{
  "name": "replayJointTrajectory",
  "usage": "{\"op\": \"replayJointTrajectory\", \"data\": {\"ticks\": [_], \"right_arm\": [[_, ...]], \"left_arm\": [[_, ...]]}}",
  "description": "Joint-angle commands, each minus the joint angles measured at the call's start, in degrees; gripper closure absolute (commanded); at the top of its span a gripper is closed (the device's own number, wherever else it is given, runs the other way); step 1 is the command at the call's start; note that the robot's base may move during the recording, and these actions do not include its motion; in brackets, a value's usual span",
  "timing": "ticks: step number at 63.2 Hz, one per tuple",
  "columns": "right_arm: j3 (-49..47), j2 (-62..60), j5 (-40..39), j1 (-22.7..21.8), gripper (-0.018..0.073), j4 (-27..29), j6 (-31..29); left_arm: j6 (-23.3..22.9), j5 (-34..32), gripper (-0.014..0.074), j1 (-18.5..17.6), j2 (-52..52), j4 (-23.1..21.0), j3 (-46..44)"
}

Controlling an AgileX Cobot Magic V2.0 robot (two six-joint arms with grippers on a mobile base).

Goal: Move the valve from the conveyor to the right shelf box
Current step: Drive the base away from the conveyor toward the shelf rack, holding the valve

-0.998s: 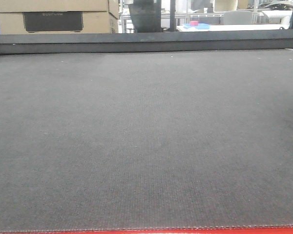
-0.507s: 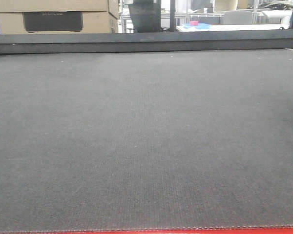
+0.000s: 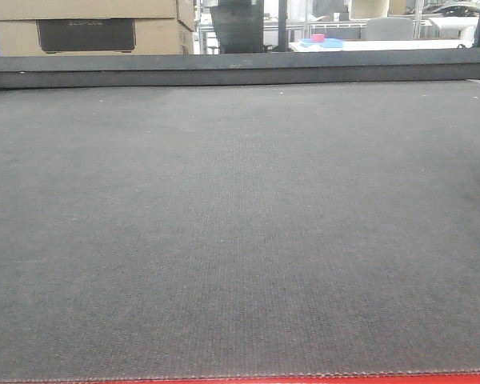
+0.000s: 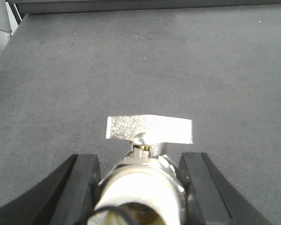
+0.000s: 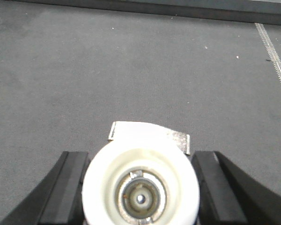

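Right wrist-mounted view: the right pincer grips the valve over the conveyor, white cap toward the camera, long axis along the fingers; the left pincer likewise holds a second valve.

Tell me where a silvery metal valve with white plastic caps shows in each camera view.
Front view: no valve; only the dark grey woven conveyor belt.
Left wrist view: one silvery white-capped valve, bottom centre, between the left arm's jaws.
Right wrist view: a second valve, bottom centre, white cap facing the camera, between the right arm's jaws.
Shared landmark: the belt's dark far rail.
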Motion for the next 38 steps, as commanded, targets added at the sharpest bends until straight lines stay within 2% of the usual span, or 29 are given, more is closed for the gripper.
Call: {"op": "replayJointTrajectory", "data": {"ticks": [1, 38], "right_arm": [[-0.9, -0.5, -3.8, 0.1, 0.0711, -0.1, 0.1], [-0.9, -0.5, -3.8, 0.1, 0.0711, -0.1, 0.1]], "left_arm": [[-0.5, -3.0, 0.0708, -0.4, -0.5, -0.6, -0.4], [-0.5, -3.0, 0.0708, -0.4, -0.5, -0.6, -0.4]]}}
